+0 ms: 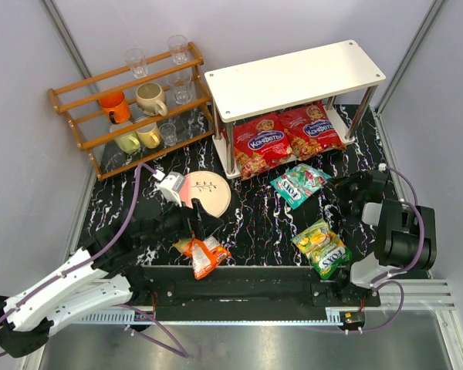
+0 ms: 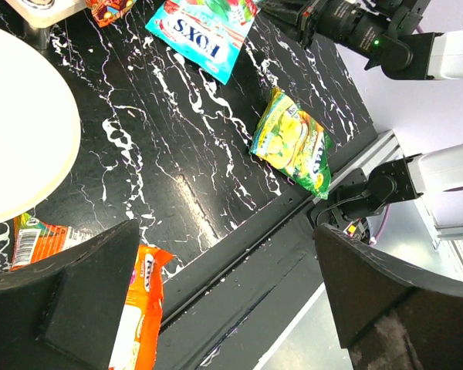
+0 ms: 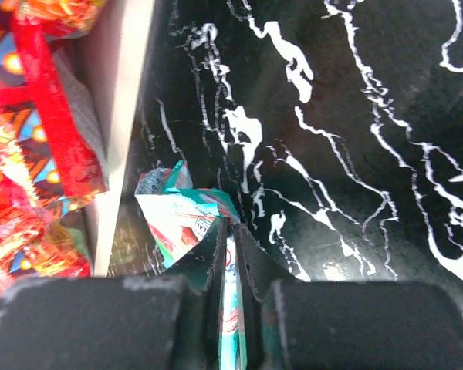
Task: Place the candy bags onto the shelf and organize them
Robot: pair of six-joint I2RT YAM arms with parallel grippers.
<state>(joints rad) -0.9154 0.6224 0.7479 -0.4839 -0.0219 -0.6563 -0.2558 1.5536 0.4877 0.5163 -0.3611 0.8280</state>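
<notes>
Two large red candy bags (image 1: 285, 137) lie side by side on the lower tier of the white shelf (image 1: 293, 77). The teal bag (image 1: 299, 183) sits on the black marbled table just in front of the shelf. My right gripper (image 1: 331, 188) is shut on the teal bag's right edge; in the right wrist view the teal bag (image 3: 181, 220) is pinched thin between the right gripper's (image 3: 233, 231) closed fingers. A yellow-green bag (image 1: 322, 247) lies near the right arm's base. The small orange bag (image 1: 204, 254) lies at the table's front edge, beside one finger of my open, empty left gripper (image 2: 224, 301).
A round cream plate (image 1: 208, 193) lies left of centre, just behind the left gripper. An orange-brown wooden rack (image 1: 131, 100) with cups and glasses stands at the back left. A black rail (image 1: 239, 281) runs along the table's front edge. The shelf's lower board (image 3: 123, 92) is close to the left of the right gripper.
</notes>
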